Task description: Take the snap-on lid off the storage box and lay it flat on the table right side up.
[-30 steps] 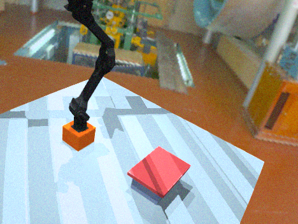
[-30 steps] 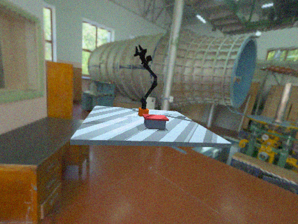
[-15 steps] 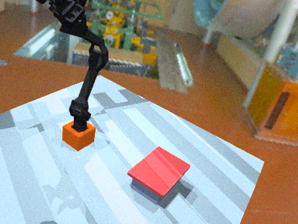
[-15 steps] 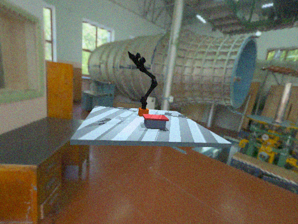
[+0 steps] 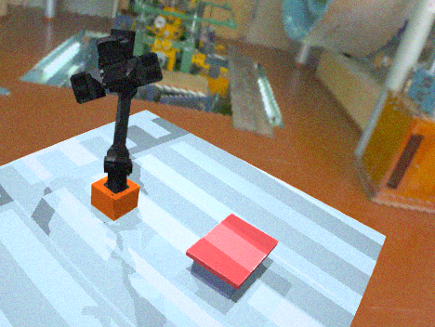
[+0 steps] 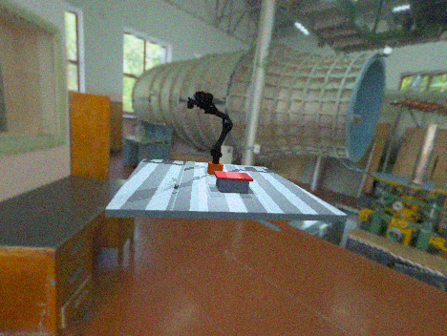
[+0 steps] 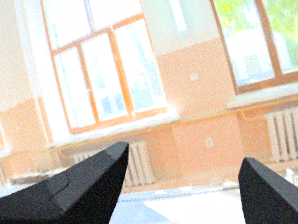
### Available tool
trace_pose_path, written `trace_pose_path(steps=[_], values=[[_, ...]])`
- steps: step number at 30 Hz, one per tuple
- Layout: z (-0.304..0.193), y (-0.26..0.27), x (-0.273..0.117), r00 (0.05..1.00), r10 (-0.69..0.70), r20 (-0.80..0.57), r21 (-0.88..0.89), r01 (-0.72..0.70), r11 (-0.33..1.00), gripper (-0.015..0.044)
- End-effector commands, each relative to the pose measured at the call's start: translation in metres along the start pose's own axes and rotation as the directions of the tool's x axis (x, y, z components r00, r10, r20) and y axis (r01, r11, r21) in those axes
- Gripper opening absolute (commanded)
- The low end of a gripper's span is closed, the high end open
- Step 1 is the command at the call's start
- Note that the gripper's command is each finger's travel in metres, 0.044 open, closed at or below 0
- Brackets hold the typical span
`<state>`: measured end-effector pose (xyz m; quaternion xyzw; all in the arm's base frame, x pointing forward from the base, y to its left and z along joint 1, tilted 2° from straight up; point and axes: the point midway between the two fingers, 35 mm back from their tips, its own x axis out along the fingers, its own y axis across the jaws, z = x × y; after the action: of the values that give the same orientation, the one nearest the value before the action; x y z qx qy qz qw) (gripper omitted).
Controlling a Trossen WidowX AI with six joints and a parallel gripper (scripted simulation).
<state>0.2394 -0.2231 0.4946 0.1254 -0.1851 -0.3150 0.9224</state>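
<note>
The red lid (image 5: 232,251) (image 6: 233,176) lies flat on top of the grey-blue storage box (image 5: 211,280) (image 6: 233,185) and overhangs its sides. The box stands on the striped table. My gripper (image 5: 118,79) (image 6: 190,101) (image 7: 185,160) is open and empty, with its two dark fingers wide apart in the wrist view. It is high above the table, up over the arm's base and well away from the box and lid. The box and lid are not in the wrist view. The inside of the box is hidden under the lid.
The arm rises from an orange base block (image 5: 114,202) (image 6: 215,167) on the striped table (image 5: 325,241) (image 6: 158,200), behind the box in the exterior view. Shadows of the arm fall on the table. A dark-topped desk (image 6: 43,210) stands at the left in that view.
</note>
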Motion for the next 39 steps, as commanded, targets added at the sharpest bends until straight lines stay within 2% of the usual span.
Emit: trace_pose_path(steps=[1,5,10,13,17,20,23,30,34,39], values=[[-0.043,0.013,0.002,0.994,0.032,-0.107,0.142,-0.016,0.99,0.0235],[-0.097,0.037,-0.004,0.966,0.087,-0.243,0.315,-0.006,0.949,0.0235],[-0.175,0.073,-0.031,0.883,0.168,-0.438,0.506,0.088,0.858,0.0235],[-0.197,0.083,-0.042,0.851,0.189,-0.49,0.542,0.128,0.831,0.0235],[-0.251,0.107,-0.079,0.748,0.236,-0.621,0.596,0.255,0.762,0.0235],[-0.288,0.121,-0.114,0.658,0.259,-0.707,0.596,0.357,0.72,0.0235],[-0.306,0.127,-0.133,0.609,0.266,-0.747,0.584,0.408,0.702,0.0235],[-0.375,0.133,-0.233,0.374,0.25,-0.893,0.44,0.617,0.652,0.0235],[-0.386,0.13,-0.255,0.327,0.235,-0.915,0.399,0.65,0.646,0.0235],[-0.384,0.131,-0.252,0.331,0.239,-0.913,0.404,0.643,0.651,0.0235]])
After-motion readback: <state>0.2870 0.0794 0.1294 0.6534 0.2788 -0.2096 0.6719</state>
